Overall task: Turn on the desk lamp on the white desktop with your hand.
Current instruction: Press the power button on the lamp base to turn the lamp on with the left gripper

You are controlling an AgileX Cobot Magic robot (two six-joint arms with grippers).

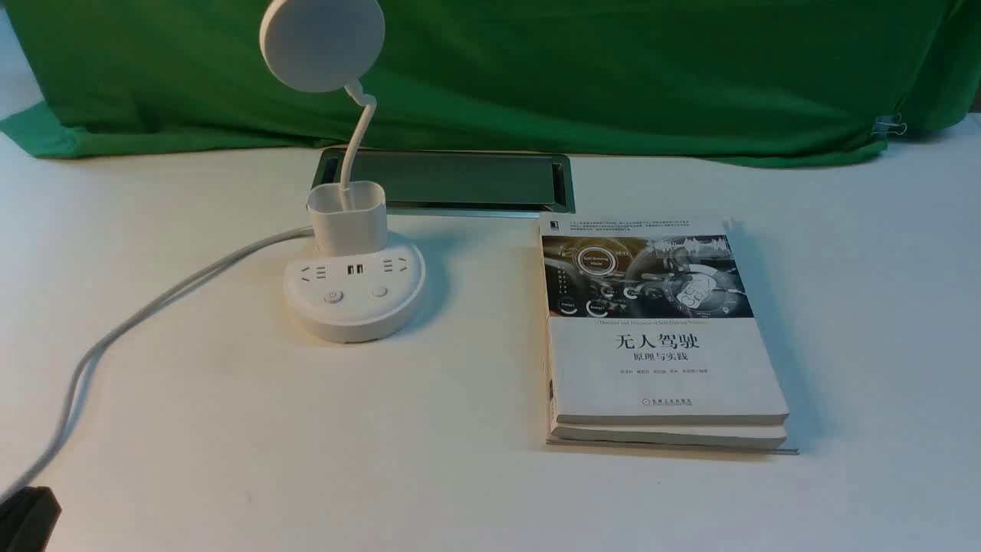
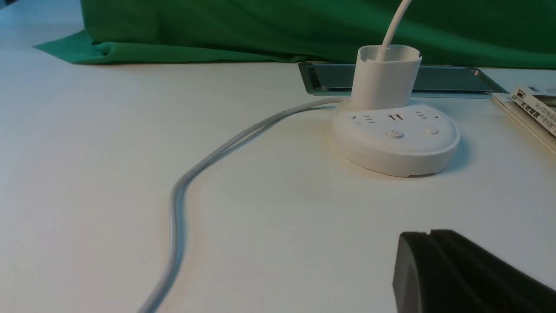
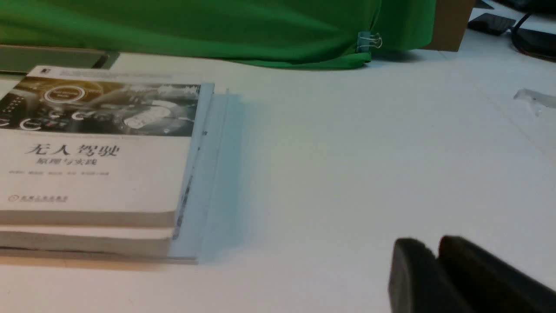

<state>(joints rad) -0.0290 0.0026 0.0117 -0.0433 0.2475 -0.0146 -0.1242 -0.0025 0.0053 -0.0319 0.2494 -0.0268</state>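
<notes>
The white desk lamp (image 1: pixel 354 287) stands on the white desktop (image 1: pixel 306 445) at the left of centre. Its disc head (image 1: pixel 322 42) is unlit, and its neck rises from a squarish cup (image 1: pixel 346 216). Two buttons (image 1: pixel 333 296) sit on the round base. The base also shows in the left wrist view (image 2: pixel 395 139). My left gripper (image 2: pixel 430 234) is shut and empty, low over the desktop, well short of the base. Only its black tip (image 1: pixel 27 517) shows in the front view. My right gripper (image 3: pixel 434 248) is shut and empty, over bare desktop to the right of the books.
Two stacked books (image 1: pixel 659 337) lie right of the lamp, also in the right wrist view (image 3: pixel 95 161). The lamp's white cord (image 1: pixel 115 337) runs off to the left. A silver-framed cable slot (image 1: pixel 452 180) and green cloth (image 1: pixel 613 77) lie behind.
</notes>
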